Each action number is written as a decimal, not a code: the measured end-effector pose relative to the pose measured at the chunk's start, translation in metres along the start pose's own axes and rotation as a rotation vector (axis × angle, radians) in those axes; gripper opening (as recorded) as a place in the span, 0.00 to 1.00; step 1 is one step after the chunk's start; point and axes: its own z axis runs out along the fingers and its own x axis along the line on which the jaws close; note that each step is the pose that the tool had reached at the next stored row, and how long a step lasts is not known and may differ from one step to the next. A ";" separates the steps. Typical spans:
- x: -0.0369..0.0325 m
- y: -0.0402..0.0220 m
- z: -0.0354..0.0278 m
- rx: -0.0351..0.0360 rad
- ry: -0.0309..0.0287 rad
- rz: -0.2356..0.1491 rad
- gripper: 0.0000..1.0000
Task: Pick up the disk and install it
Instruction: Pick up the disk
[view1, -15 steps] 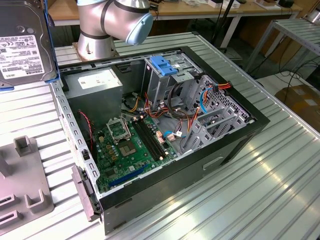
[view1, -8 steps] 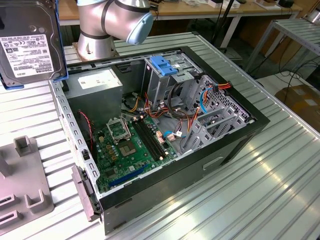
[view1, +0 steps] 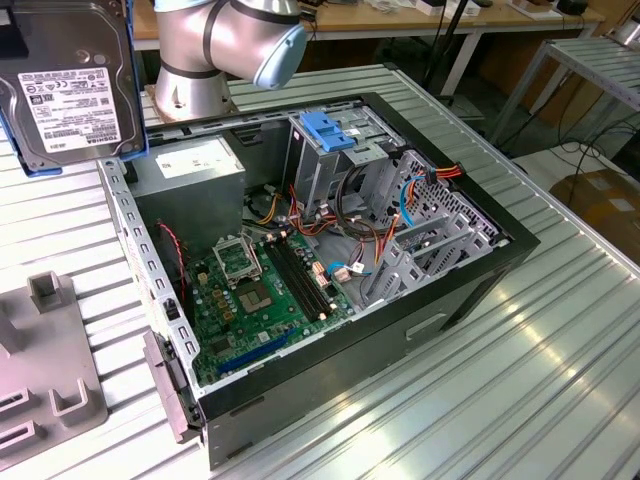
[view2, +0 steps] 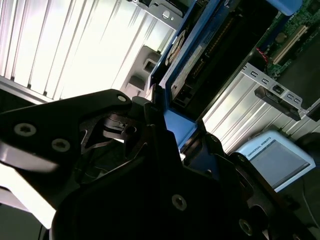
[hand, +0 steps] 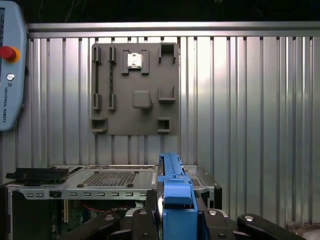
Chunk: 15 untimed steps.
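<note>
Looks like the carry part of the job: pick-up done, putting-in not yet done.

In the first wrist view, clamped tight on the disk (hand: 175, 192) by the end effector (hand: 176, 217), with one dark finger on each side of the blue rail. Seen edge-on there, standing up on its thin side.

In the exterior view, held high in the air at the exterior view's left, white sticker facing out. Just beside the corner of the open computer case (view1: 470, 290) and above the worktop (view1: 560, 390). Well apart from the metal cage with the blue top (view1: 330, 135), deep inside the case. Near the grey power box (view1: 190, 165). Not touching anything but the end effector.

Probably calls for a careful trip over to that cage. Needs the blue rails lined up straight with an empty slot, or so it seems. Best to mind the bunch of red and orange wires (view1: 370, 235) close by, easy to snag. Cannot tell from here which slot is free.
</note>
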 end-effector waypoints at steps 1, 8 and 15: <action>0.0000 -0.0019 0.0001 0.0000 -0.0001 0.000 0.36; -0.0001 -0.0159 0.0004 0.0000 -0.0001 0.000 0.36; 0.0075 -0.0333 0.0010 0.0001 -0.0001 0.000 0.36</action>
